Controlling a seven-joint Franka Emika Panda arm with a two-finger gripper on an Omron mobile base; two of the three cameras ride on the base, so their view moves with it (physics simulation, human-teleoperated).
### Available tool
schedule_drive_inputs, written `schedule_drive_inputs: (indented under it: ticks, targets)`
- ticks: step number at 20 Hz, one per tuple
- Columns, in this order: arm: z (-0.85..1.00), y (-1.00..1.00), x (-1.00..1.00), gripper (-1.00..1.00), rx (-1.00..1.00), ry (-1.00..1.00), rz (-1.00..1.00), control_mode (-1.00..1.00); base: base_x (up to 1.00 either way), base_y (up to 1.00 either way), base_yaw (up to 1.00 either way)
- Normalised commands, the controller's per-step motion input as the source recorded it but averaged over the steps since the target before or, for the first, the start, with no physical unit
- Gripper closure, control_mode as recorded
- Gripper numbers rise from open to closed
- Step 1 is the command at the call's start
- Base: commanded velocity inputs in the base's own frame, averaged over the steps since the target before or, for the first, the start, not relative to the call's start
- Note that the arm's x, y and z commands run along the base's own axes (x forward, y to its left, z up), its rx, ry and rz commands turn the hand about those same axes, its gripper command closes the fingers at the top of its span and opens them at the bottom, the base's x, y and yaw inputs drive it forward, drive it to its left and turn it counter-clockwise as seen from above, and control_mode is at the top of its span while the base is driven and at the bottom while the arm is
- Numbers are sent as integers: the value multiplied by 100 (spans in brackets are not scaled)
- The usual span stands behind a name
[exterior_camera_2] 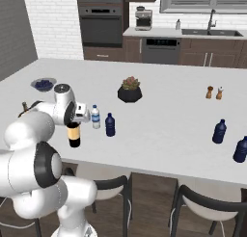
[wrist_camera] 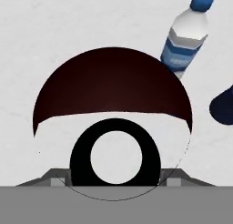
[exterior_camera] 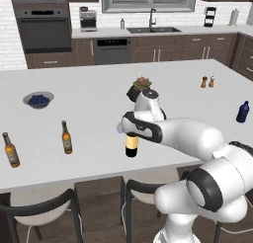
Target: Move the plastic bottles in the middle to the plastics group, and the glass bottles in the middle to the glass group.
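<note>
The tall dark wine bottle (exterior_camera: 131,147) (exterior_camera_2: 74,135) stands on the white island near its front edge. My gripper (exterior_camera_2: 74,123) is down over the bottle's neck and shut on it. In the hand view I look straight down on the bottle's dark shoulder (wrist_camera: 113,86) and round mouth. Just to its right stand the clear bottle with a blue label (exterior_camera_2: 95,116) (wrist_camera: 186,41) and a small dark blue bottle (exterior_camera_2: 110,124) (wrist_camera: 223,107). Two amber beer bottles (exterior_camera: 66,137) (exterior_camera: 10,149) stand at the island's left. More dark blue bottles (exterior_camera_2: 219,131) (exterior_camera_2: 240,149) (exterior_camera: 242,111) stand far right.
A potted plant (exterior_camera_2: 130,89) sits mid-island behind the bottles. A bowl of blueberries (exterior_camera: 38,99) lies at the left and salt and pepper shakers (exterior_camera: 207,81) at the back right. Dark chairs (exterior_camera: 44,205) stand under the front edge.
</note>
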Motion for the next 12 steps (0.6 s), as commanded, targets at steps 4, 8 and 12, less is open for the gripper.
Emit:
schedule_drive_inputs:
  ticks: [4, 8, 12]
  targets:
    - [5, 100, 0, 100, 0, 0, 25, -100, 0, 0, 0]
    - [1, 99, 3, 100, 0, 0, 25, -100, 0, 0, 0]
    - [11, 79, 11, 100, 0, -8, 20, -100, 0, 0, 0]
